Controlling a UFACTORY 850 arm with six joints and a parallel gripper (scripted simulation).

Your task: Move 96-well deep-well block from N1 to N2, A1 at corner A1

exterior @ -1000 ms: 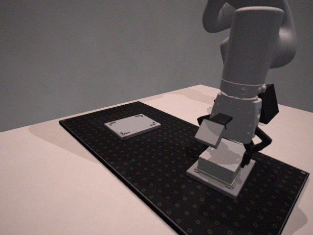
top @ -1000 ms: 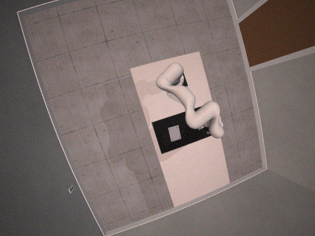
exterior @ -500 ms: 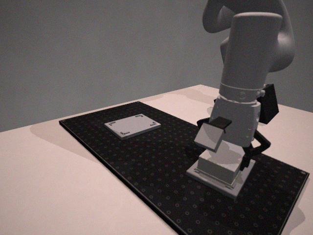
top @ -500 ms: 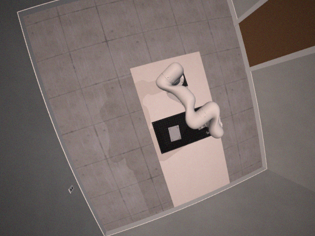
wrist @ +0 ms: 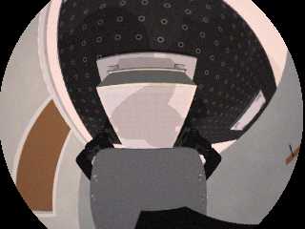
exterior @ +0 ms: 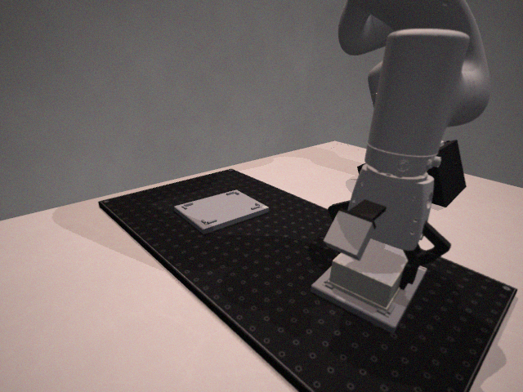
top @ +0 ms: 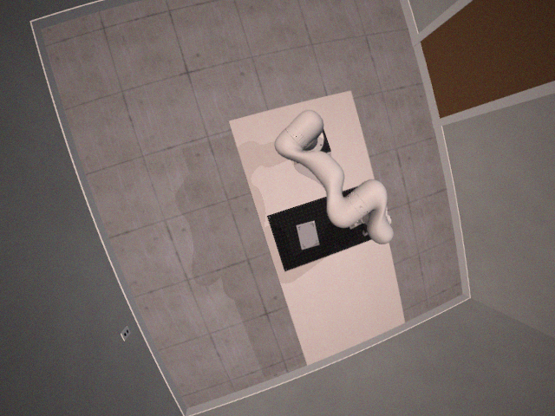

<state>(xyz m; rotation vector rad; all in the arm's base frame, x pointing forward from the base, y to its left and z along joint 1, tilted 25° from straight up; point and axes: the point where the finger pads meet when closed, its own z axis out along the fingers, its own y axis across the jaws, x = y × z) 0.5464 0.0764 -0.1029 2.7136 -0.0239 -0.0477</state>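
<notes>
Arm bent down over N1 [exterior: 391, 319]; gripper [exterior: 371, 257] spread wide, fingers [exterior: 410, 269] straddling the block [exterior: 363, 280], not clamping.

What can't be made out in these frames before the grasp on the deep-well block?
- Block wells and the A1 corner: the exterior view is too coarse, and the gripper body covers its top.
- Gripper fingertip contact with the block: the wrist view shows open fingers beside it, but touching or apart is unclear.
- Nest N1 in the top view: hidden under the arm.
- A1 mark on N2: too small.
</notes>
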